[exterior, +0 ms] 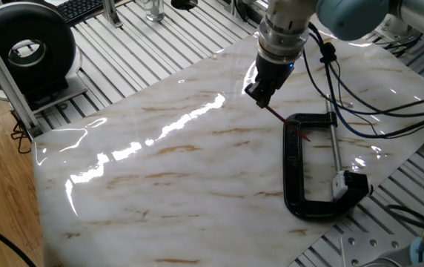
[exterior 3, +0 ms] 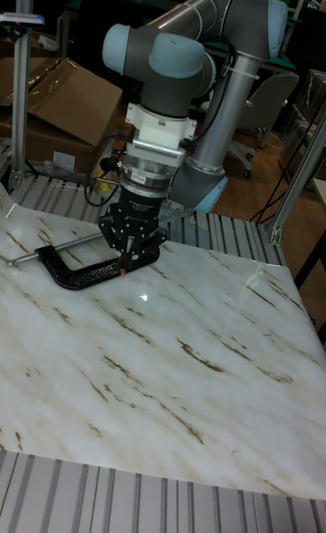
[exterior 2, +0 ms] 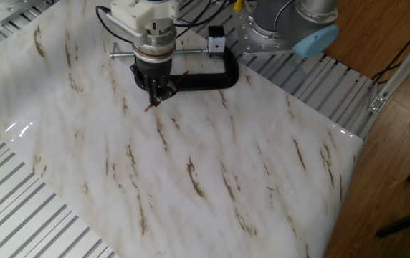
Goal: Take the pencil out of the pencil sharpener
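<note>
My gripper hangs over the marble table, shut on the pencil. The pencil is a thin dark-red stick that slants from the fingers down across the bar of the black clamp. The pencil sharpener is a small white block at the clamp's screw end, and it stands apart from the pencil's end. From the other side, the gripper holds the pencil in front of the clamp, with the sharpener behind it. In the tall view the gripper hides most of the pencil.
The clamp lies near the table's edge by the robot base. A black round device and a keyboard sit on the slatted bench beyond the marble. Cables hang from the arm above the clamp.
</note>
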